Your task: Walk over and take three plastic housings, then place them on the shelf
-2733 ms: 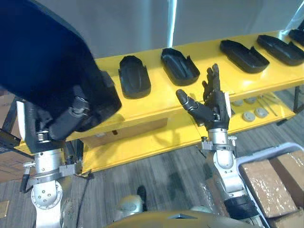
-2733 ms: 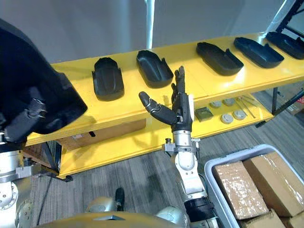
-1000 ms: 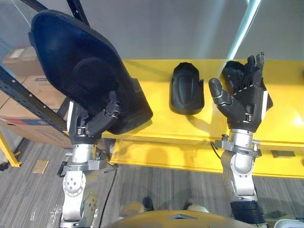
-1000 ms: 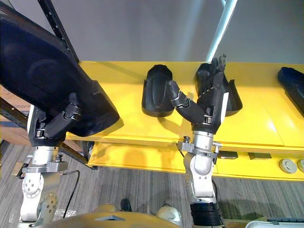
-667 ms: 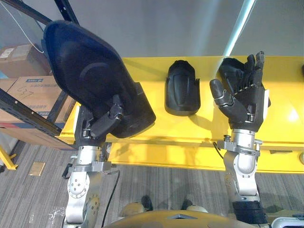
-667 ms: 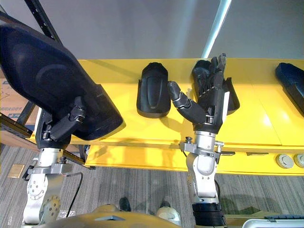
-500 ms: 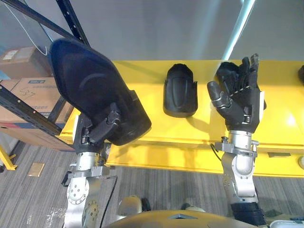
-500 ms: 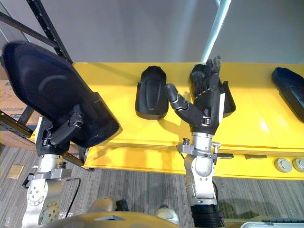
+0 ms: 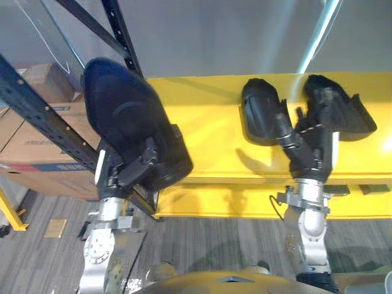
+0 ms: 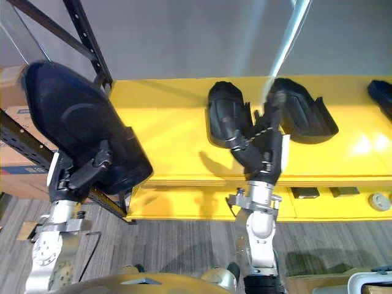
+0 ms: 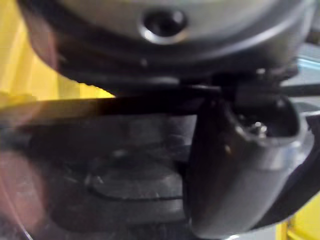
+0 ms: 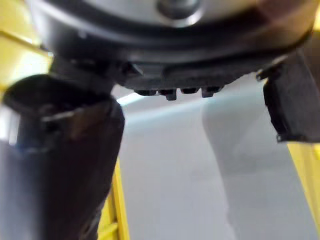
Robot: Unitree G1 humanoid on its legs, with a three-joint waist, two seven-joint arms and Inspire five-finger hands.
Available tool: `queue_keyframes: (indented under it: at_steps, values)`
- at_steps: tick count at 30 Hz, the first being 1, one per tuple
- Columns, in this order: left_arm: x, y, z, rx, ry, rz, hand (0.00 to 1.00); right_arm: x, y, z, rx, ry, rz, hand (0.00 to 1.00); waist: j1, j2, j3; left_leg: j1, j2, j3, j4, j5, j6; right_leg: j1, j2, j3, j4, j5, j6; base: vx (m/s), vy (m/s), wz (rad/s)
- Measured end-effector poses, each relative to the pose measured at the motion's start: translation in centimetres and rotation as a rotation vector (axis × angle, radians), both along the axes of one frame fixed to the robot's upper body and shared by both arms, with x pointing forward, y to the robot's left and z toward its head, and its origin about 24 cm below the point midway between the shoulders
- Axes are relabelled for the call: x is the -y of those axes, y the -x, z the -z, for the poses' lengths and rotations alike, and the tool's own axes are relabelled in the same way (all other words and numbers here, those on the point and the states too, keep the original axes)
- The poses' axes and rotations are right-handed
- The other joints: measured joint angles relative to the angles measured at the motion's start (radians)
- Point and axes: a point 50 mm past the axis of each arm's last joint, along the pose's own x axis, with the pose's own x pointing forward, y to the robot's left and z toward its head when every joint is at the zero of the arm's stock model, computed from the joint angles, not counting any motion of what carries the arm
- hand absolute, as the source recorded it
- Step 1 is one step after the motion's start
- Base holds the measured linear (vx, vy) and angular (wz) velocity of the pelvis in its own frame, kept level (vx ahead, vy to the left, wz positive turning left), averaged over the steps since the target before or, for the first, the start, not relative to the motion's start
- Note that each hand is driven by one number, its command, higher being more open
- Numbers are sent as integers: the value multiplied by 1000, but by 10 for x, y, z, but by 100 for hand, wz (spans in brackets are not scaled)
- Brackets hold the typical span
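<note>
Shows the left hand [image 9: 122,173] clasped round a large black housing [image 9: 125,119], thumb curled across its face, raised at the left end of the yellow shelf [image 9: 208,128]. Shows the right hand [image 10: 262,150] upright, fingers loosely extended and empty, in front of two more housings [image 10: 228,117] lying side by side on the shelf. At far left, black rack post [image 9: 37,110] and cardboard boxes [image 9: 33,150].
</note>
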Motion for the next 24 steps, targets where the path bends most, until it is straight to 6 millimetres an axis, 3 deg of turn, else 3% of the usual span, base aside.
queue_keyframes:
  at_steps: [4, 8, 10, 14, 17, 19, 21, 24]
  values:
    - [-9, 3, -4, 10, 1, -53, 0, 2, 0, -2, 1, 33, 10, 100, -6, 1, -12, 18, 3, 4, -40, 20, -11, 1, 5, -29, 17, -2, -4, -23, -32, -2]
    - [-1, -4, -5, -15, -29, -62, 0, 17, -1, 6, -90, 41, 142, 100, -25, 51, -12, 3, 14, 13, -93, 58, -19, -40, 24, -36, 17, -8, -17, -33, -52, -1]
    - [-3, -4, -8, -13, -36, -80, 0, 26, 2, 13, -149, 74, 230, 100, -37, 64, -10, 2, 23, 26, -110, 78, -26, -58, 37, -27, 17, 3, -17, 31, -45, -13]
    - [-12, -12, -17, 8, -62, -113, 0, 56, 28, 34, -296, 154, 407, 100, -45, 64, -8, 8, 37, 51, -112, 79, -28, -70, 51, -17, 16, 3, -18, 31, -25, -16]
    - [-32, -15, -24, 5, -74, -170, 0, 75, 52, 49, -416, 201, 462, 100, -71, 63, 1, 25, 36, 81, -124, 79, -28, -79, 53, 4, 16, 2, -19, 8, 10, -23]
    - [-45, -21, -31, 1, -69, -186, 0, 85, 70, 68, -539, 225, 469, 100, -92, 62, 3, 24, 39, 100, -125, 78, -29, -97, 58, 20, 18, 3, -20, -11, 0, -25]
    - [-62, -41, -34, -36, -57, -187, 0, 94, 95, 107, -754, 224, 470, 100, -97, 62, 4, 35, 46, 121, -125, 78, -31, -104, 68, 38, 19, 5, -22, -17, -18, -25]
    - [-78, -59, -29, -97, -4, -207, 0, 101, 128, 150, -995, 195, 486, 100, -113, 69, 8, 42, 47, 141, -126, 77, -33, -105, 69, 49, 19, 6, -23, -25, -9, -13]
